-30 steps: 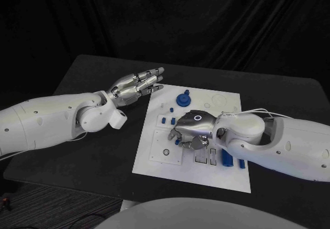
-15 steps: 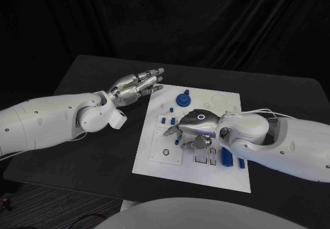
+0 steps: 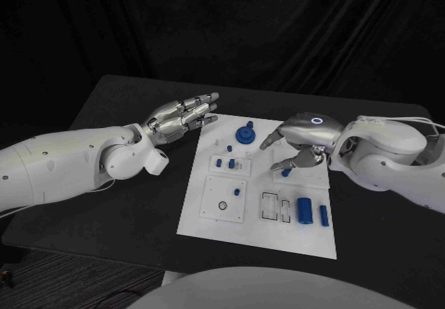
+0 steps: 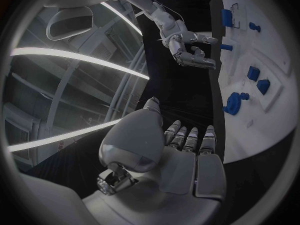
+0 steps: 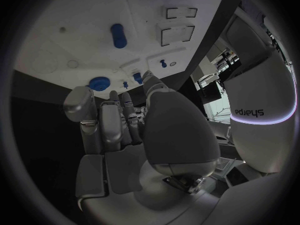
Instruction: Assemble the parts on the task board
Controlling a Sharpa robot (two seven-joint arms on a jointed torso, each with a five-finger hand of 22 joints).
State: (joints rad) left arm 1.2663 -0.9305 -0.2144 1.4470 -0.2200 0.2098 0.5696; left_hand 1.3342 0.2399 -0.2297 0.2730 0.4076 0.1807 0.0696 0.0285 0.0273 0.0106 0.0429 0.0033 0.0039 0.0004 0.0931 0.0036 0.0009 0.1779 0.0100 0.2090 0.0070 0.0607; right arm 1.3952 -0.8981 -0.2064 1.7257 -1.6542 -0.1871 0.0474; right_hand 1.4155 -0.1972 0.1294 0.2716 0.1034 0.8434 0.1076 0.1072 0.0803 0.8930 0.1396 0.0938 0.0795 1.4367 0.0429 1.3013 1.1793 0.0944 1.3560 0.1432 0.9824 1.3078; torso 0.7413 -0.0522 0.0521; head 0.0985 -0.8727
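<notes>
In the head view we see the task board point(image 3: 310, 239) lying in the middle of the black table point(image 3: 121, 96). Our left hand point(image 3: 181, 114) hovers off the board's ten o'clock corner, fingers stretched out straight and close together, holding nothing. Our right hand point(image 3: 298, 143) hangs above the board's two o'clock part, its fingers curled downward. A small blue peg point(image 3: 285, 172) sits just under its fingertips; we cannot tell whether the fingers pinch it or whether it stands on the board. On the board, a round blue knob point(image 3: 245, 134) stands toward twelve o'clock, two short blue pieces point(image 3: 226, 163) sit in a recessed block left of centre, and a large blue cylinder point(image 3: 305, 210) with a slimmer blue bar point(image 3: 325, 215) beside it lies toward four o'clock.

In the left wrist view, the left hand point(image 4: 181, 155) shows its palm flat and its fingers extended side by side, empty, beside the board's edge point(image 4: 250, 135). The right hand point(image 4: 187, 47) is seen farther off, fingers bent, apart from the board's surface.

In the right wrist view, the right hand point(image 5: 125, 130) has its fingers drawn in together over the board point(image 5: 75, 15). We cannot tell here whether they hold anything. The knob point(image 5: 99, 82) lies just beyond the fingertips.
</notes>
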